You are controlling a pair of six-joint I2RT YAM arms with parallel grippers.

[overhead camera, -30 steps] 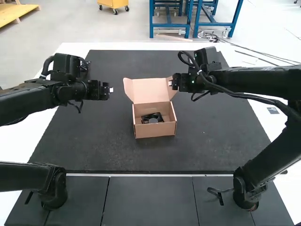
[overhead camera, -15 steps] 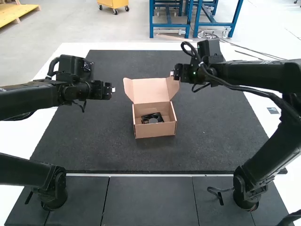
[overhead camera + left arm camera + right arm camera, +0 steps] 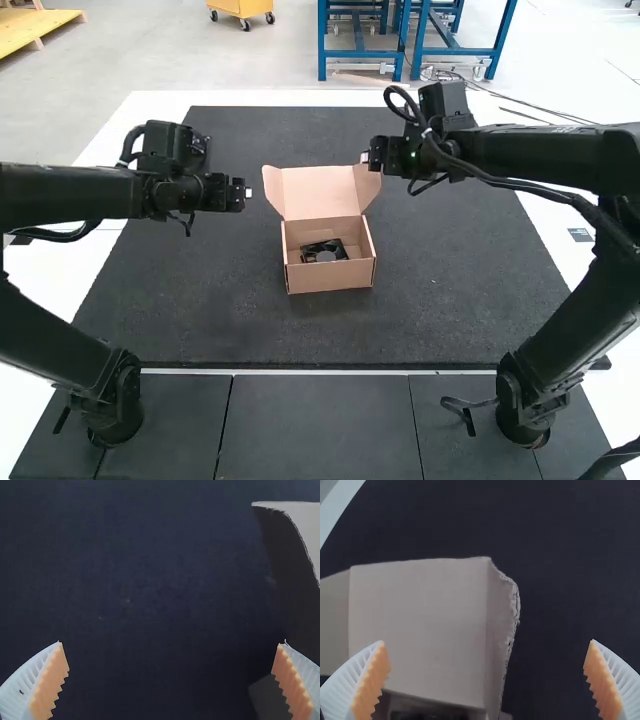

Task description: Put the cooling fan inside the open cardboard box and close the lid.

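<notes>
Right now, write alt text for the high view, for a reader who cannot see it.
An open cardboard box sits on a black mat with the cooling fan inside and its lid standing up at the back. The left gripper hovers open beside the lid's left edge; the right gripper, also open, is near its upper right corner.

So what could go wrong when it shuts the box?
The lid stands up with both arms' open jaws beside its side flaps; an uneven push might crumple a flap or leave it outside. The cardboard box sits loose on the mat, so it could slide. The cooling fan is already inside.
</notes>
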